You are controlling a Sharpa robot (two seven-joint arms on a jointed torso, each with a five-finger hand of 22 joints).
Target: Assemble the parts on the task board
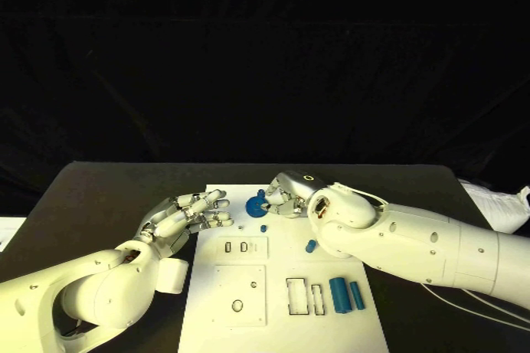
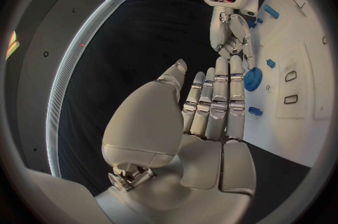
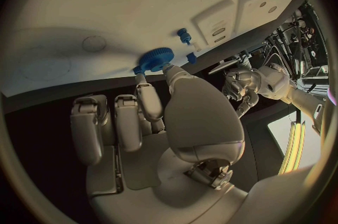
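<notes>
The white task board (image 1: 279, 331) lies mid-table. My right hand (image 1: 290, 194) hovers over the board's far end and pinches a blue gear (image 1: 256, 207) between thumb and a finger; the right wrist view shows the gear (image 3: 156, 58) at the fingertips, close to the board (image 3: 106, 10). My left hand (image 1: 188, 217) is at the board's far left edge, fingers stretched out and holding nothing. In the left wrist view the gear (image 2: 253, 79) sits just beyond those fingers (image 2: 214, 103), with the right hand (image 2: 232, 38) behind it.
A small blue peg (image 1: 263, 228) and a small blue piece (image 1: 312, 246) lie on the board near the gear. Two blue cylinders (image 1: 345, 294) sit beside rectangular slots (image 1: 302, 295) at the near right. Black table surrounds the board.
</notes>
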